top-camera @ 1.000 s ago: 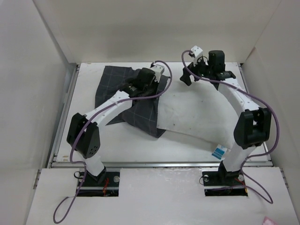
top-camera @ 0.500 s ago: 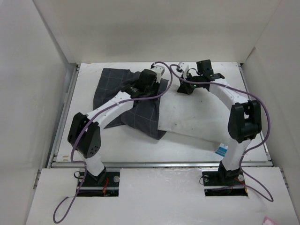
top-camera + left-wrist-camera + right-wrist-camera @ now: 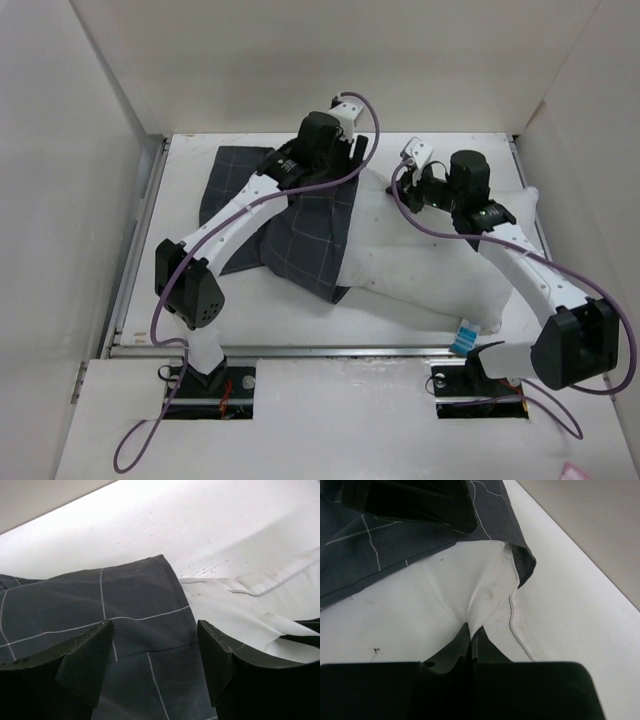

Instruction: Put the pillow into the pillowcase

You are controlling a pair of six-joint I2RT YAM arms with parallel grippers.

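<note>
While pillow (image 3: 430, 270) lies on bench (image 3: 240, 305) with left end overlapped by pillowcase (image 3: 300, 235), rest exposed at right: insertion judged barely begun.
- Right pincer (image 3: 471, 631): closed on pinch of pillow cloth near far seam, fabric puckered at tips. Hold judged meant for feeding pillow leftward.
- Right arm: stretched forward-left, low over pillow.
- Left pincer (image 3: 155, 627): jaws spread, nothing held, poised over pillowcase corner. Judged placed for lifting upper layer.
- Left arm: extended far, arched over pillowcase.

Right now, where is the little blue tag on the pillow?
In the top view, the blue tag hangs off the near right corner of the pillow, at the front edge of the table, close to the right arm's base.
</note>
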